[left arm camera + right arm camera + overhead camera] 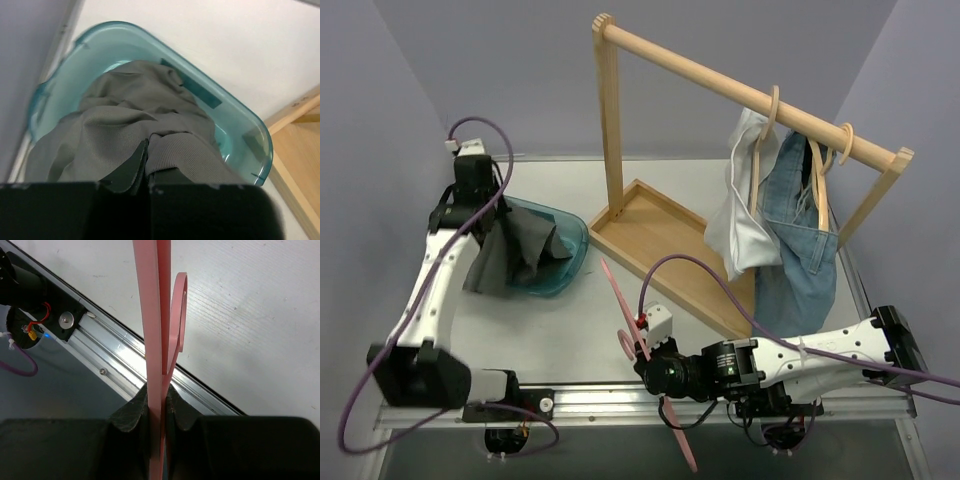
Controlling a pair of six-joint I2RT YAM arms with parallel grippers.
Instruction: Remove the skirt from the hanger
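Note:
The grey skirt (515, 250) hangs from my left gripper (492, 222) into a teal bin (568, 255) at the left. In the left wrist view my left gripper (146, 157) is shut on a fold of the skirt (125, 125), which is bunched inside the bin (240, 120). My right gripper (655, 368) is shut on a bare pink hanger (625, 305) near the table's front edge. In the right wrist view the hanger (152, 315) runs up between the fingers of my right gripper (157, 402), with its hook (179, 310) to the right.
A wooden rack (740, 95) with a wooden tray base (660, 240) stands at the back right. A white garment (745, 220) and blue denim clothes (800, 240) hang from it on wooden hangers. A metal rail (620, 400) runs along the front edge.

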